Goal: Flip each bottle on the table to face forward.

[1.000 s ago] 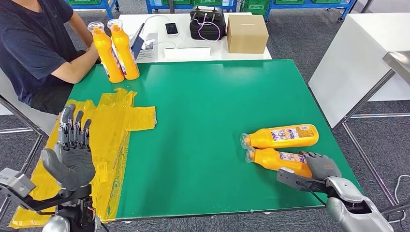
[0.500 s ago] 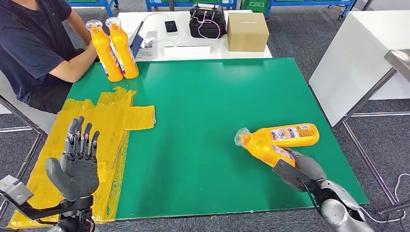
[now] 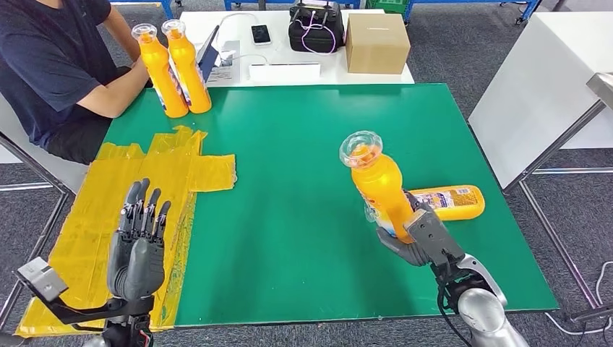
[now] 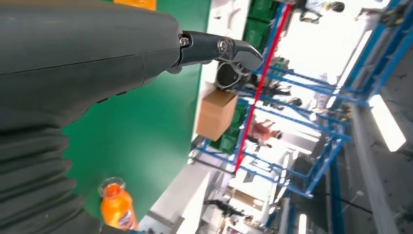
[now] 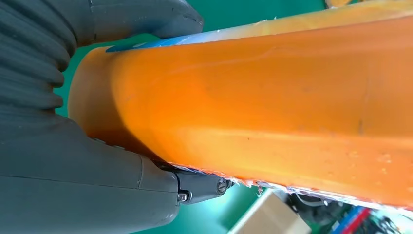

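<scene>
Right hand (image 3: 423, 242), at the green table's (image 3: 289, 217) near right area, grips the lower body of an orange plastic juice bottle with a clear cap (image 3: 379, 184), lifted off the surface. Its long axis stands nearly upright, cap uppermost and tilted slightly toward the left. A printed label shows near the fingers. A second orange bottle (image 3: 452, 202) lies flat just behind, base pointing right. Left hand (image 3: 137, 249) hovers over yellow tape (image 3: 166, 173), fingers extended, holding nothing.

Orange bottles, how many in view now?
4. Two stand at the far left corner, one is lifted in the right robot hand, one lies behind it.
</scene>
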Tool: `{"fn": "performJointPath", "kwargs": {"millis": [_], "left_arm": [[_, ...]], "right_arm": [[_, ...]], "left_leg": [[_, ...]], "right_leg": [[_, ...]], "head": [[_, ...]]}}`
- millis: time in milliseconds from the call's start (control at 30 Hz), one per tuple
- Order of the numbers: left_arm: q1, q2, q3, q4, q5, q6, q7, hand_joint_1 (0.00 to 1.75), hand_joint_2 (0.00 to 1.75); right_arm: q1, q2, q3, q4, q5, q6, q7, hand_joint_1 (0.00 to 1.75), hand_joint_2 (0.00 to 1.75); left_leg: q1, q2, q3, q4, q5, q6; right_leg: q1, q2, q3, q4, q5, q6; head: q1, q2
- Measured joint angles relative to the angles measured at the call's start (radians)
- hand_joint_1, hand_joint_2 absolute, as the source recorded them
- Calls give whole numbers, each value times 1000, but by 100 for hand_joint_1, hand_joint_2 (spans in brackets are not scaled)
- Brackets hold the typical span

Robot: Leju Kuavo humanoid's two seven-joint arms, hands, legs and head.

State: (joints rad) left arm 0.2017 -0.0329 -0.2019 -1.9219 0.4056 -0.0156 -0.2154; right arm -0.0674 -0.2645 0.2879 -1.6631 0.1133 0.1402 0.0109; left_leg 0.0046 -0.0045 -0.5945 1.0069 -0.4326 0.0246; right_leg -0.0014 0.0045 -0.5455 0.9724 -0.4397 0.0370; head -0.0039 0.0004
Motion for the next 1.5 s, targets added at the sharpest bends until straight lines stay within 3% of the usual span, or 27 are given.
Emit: {"fn": "performJointPath", "kwargs": {"millis": [167,433,633,933,1500], "left_arm": [[-63,-8,-52,55,42,-13,12,0,175],[-155,-29,-138,104,78,20,29,0,175],[-180,-30,-179,125,74,35,23,0,175],[-194,-30,-209,139,15,90,-3,0,175],[-223,-30,-251,148,10,205,-4,0,175]], "right_arm": [[-122,38,21,23,16,-43,48,175,175],[-257,159,118,164,32,-104,55,175,175],[-281,235,203,245,73,-131,47,175,175],[-300,292,270,299,112,-142,41,175,175],[-299,385,511,342,365,-244,20,175,175]], "left_leg": [[0,0,-1,0,3,1],[0,-1,-3,0,4,1],[0,-2,-6,0,4,0],[0,-2,-8,0,4,1],[0,-4,-9,0,4,0]], "right_leg": [[0,0,-2,0,2,1],[0,-1,-3,1,2,2],[0,-2,-6,1,2,2],[0,-3,-8,1,2,2],[0,-4,-9,1,2,2]], "head": [[0,0],[0,0],[0,0],[0,0],[0,0]]}}
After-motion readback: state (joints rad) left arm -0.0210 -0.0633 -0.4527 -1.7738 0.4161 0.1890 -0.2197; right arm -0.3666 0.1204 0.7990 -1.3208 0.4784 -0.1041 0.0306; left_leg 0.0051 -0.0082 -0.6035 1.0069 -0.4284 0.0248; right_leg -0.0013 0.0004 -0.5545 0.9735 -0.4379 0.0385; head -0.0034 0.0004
